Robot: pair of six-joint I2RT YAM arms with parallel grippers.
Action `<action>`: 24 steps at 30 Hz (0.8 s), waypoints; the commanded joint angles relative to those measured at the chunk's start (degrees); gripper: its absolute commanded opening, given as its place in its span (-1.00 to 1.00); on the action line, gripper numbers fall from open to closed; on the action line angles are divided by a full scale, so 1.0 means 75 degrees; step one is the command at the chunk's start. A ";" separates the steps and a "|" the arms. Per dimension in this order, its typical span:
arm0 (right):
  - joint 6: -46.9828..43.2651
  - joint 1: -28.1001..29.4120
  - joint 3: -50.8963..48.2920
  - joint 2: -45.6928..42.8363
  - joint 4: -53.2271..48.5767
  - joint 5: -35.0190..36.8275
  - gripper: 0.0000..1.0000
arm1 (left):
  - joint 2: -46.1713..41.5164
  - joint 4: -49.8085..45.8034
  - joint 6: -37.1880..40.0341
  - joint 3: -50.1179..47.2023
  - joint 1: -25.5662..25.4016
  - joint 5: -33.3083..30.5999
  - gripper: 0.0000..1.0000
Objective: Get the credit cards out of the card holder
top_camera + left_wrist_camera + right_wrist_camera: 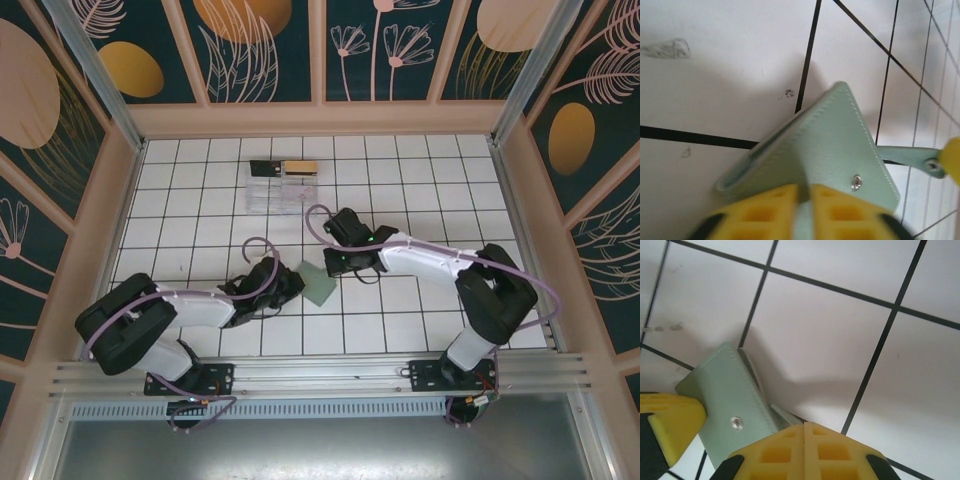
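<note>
- Top view: the card holder [319, 283] lies on the white-tiled counter [420, 180] between the two arms. The left gripper [290, 286] meets it from the left and the right gripper [336, 268] from the far right. Well apart, toward the back wall, stands a clear plastic box [281, 192]. A tan-gold credit card [300, 167] rests at the box's far edge.
- Left wrist view: the left gripper's [804, 194] yellow fingers [767, 212] are slightly apart and opening at the near edge of the pale green card holder [825, 145], which is tilted up off the tiles. A thin strap [907, 154] with a metal snap runs off to the right and touches another yellow finger [952, 160].
- Right wrist view: the right gripper's [803, 429] fingers [835, 452] are pressed together on a thin flap of the card holder [725, 390]. The holder's snap stud faces the camera, and a yellow finger of the left gripper [667, 417] is at its left edge.
</note>
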 commanded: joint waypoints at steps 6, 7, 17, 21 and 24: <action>0.0600 -0.0234 0.0056 -0.0899 0.0503 -0.0976 -1.00 | -0.1948 -0.3672 0.1406 0.1250 0.0030 -0.2161 0.72; 0.0683 -0.0244 0.0055 -0.0953 0.0550 -0.1043 -1.00 | -0.2139 -0.3776 0.1492 0.1288 0.0029 -0.2308 0.76; 0.1112 -0.0352 0.0131 -0.1484 0.0792 -0.1744 -1.00 | -0.2851 -0.3701 0.1630 0.0947 0.0029 -0.2445 0.70; 0.1138 -0.0632 -0.0269 -0.1563 0.0687 -0.1060 -1.00 | -0.2697 -0.3500 0.1639 0.0903 0.0029 -0.2164 0.64; 0.1154 -0.0998 -0.0709 -0.1774 0.0590 0.0029 -1.00 | -0.2564 -0.3449 0.1723 0.0948 0.0029 -0.2043 0.58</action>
